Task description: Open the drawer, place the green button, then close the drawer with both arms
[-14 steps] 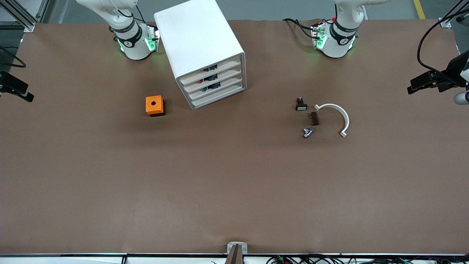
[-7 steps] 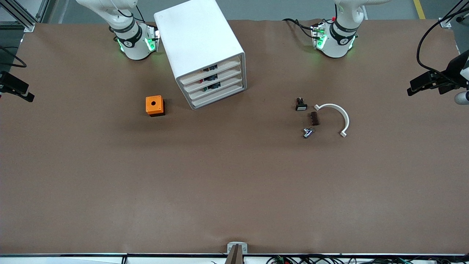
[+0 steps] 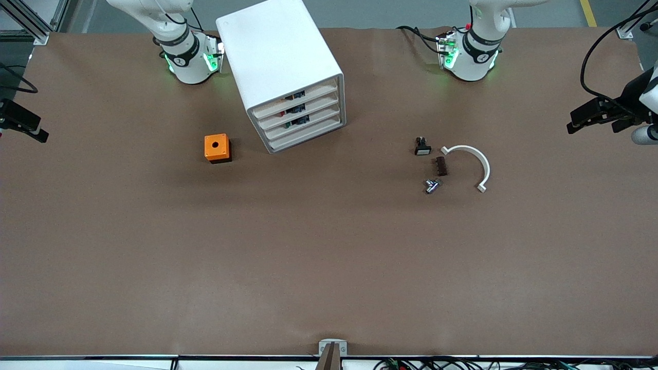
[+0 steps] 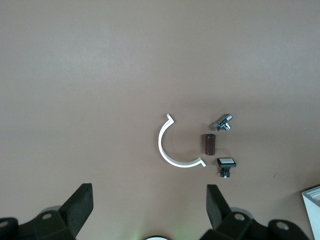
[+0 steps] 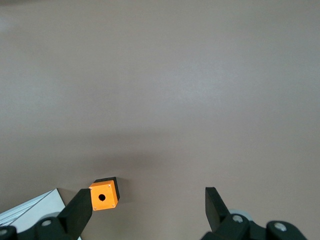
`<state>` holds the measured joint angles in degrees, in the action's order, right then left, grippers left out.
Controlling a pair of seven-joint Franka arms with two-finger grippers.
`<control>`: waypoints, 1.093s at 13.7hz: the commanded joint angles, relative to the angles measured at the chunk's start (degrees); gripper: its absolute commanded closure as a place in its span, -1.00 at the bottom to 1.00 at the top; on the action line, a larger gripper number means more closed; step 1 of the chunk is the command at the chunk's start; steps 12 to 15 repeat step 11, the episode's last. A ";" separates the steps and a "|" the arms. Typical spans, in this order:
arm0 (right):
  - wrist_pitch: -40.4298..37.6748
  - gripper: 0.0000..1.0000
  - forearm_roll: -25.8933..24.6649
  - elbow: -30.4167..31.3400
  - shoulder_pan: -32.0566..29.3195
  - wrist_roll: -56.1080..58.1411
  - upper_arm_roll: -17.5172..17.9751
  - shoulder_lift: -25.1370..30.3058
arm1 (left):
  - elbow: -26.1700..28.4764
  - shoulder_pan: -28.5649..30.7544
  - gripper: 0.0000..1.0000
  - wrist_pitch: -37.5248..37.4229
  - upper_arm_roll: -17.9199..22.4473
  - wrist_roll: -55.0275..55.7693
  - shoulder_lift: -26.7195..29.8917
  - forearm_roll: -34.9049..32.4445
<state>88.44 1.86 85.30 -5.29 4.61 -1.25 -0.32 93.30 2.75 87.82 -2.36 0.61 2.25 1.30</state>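
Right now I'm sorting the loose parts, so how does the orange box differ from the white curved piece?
The orange box is a blocky cube with a round hole on top; the white curved piece is a thin open arc lying flat. The box sits alone beside the white cabinet, toward the right arm's end; the arc lies among small parts toward the left arm's end. Both rest untouched on the brown table.

- White four-drawer plastic cabinet (image 3: 281, 67) at twelve o'clock, drawers shut.
- Orange box with round hole (image 3: 217, 148) at ten.
- White curved clip (image 3: 470, 163) at two.
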 commanded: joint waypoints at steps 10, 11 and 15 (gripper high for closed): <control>-0.55 -1.00 0.78 -0.66 -0.77 0.22 0.02 0.14 | -1.72 -0.02 -1.00 -3.97 -0.01 -0.17 -0.23 -0.43; -0.29 -1.00 0.78 -0.58 -0.95 0.31 -0.07 0.14 | -1.72 -0.02 -1.00 -3.97 -0.01 -0.09 -0.23 -0.43; -0.29 -1.00 0.78 -0.58 -0.95 0.31 -0.07 0.14 | -1.72 -0.02 -1.00 -3.97 -0.01 -0.09 -0.23 -0.43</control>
